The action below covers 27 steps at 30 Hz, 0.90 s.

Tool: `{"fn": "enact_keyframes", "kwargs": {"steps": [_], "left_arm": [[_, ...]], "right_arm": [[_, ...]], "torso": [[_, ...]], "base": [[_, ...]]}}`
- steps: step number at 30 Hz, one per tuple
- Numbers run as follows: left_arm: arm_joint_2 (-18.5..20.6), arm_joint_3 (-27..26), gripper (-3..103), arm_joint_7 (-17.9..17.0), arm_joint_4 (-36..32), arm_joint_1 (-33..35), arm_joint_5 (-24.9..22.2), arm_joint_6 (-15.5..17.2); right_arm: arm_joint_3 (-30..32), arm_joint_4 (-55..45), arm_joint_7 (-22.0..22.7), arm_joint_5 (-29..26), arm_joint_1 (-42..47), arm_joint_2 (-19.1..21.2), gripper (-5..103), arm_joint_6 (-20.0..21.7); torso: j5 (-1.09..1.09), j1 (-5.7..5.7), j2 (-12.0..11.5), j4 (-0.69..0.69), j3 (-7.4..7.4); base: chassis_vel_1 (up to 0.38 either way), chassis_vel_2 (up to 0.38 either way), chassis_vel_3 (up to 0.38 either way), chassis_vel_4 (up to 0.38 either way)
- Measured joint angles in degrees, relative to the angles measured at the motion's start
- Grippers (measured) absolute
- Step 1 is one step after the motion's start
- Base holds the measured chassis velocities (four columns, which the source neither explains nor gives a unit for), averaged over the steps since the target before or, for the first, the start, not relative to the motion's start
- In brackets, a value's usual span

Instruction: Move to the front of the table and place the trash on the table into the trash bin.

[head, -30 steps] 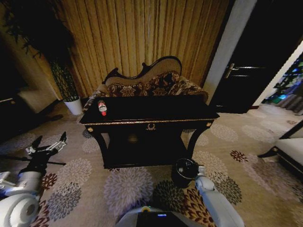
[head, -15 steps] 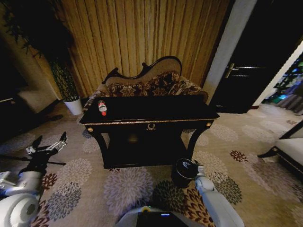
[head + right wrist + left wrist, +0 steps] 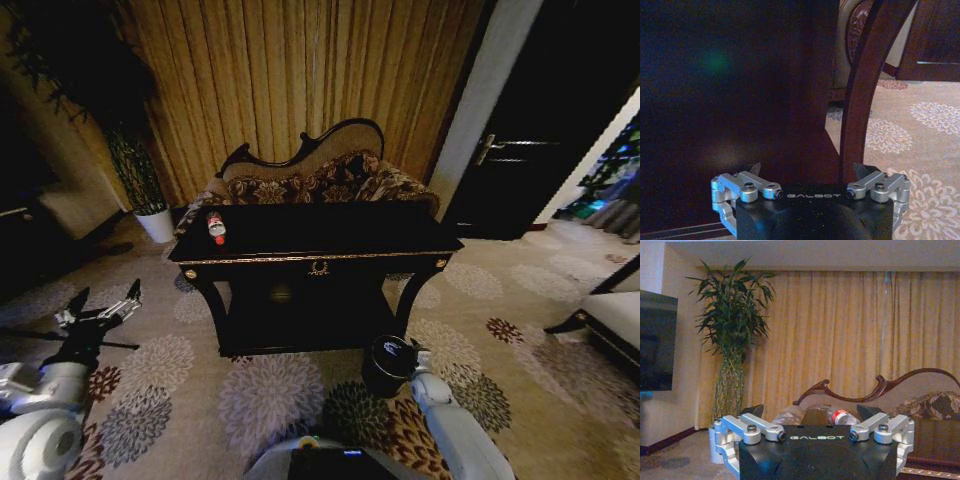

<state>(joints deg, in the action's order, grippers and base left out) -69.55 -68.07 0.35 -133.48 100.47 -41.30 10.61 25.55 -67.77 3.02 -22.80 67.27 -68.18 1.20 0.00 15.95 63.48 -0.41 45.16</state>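
2 grippers in play, and both stand with fingers spread wide, holding nothing. Left gripper (image 3: 100,303) hangs higher than the table top, off to the left of the black table (image 3: 400,243) and well short of it. Its wrist camera looks across at a tall bamboo plant (image 3: 730,335) and gold curtains (image 3: 840,340). Right gripper (image 3: 413,352) sits down by the floor, right at the rim of the dark round trash bin (image 3: 385,368), which stands on the carpet just in front of the table's right front leg (image 3: 865,90). On top, 1 clear plastic bottle with a red label (image 3: 216,227) lies near the table's left end, and it peeks up between the left fingers (image 3: 842,417) too. Behind the table, the patterned sofa (image 3: 320,180) with its curved dark frame.
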Motion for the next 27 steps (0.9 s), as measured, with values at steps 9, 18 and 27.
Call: {"fn": "enact_keyframes", "kwargs": {"steps": [9,18,27], "left_arm": [[-0.27,0.33,100,-0.02,-0.17,-0.16,-0.01,0.00],[-0.25,0.49,100,0.00,-0.23,-0.35,0.06,-0.01],[-0.08,0.80,100,0.02,-0.38,-0.59,0.00,-0.01]], "right_arm": [[1.40,-6.24,-0.01,-5.48,1.82,0.97,100,2.67],[3.17,-19.02,-0.09,-7.59,4.39,3.49,100,2.82],[5.53,-32.63,1.88,-9.64,6.69,5.30,100,5.09]], "torso": [[0.01,0.00,0.00,0.00,0.00],[-0.01,0.00,0.00,0.00,0.00],[0.00,0.00,0.00,0.00,0.00]], "base": [[0.000,0.000,0.000,0.000],[0.000,0.000,0.000,0.000],[0.000,0.000,0.000,0.000]]}}
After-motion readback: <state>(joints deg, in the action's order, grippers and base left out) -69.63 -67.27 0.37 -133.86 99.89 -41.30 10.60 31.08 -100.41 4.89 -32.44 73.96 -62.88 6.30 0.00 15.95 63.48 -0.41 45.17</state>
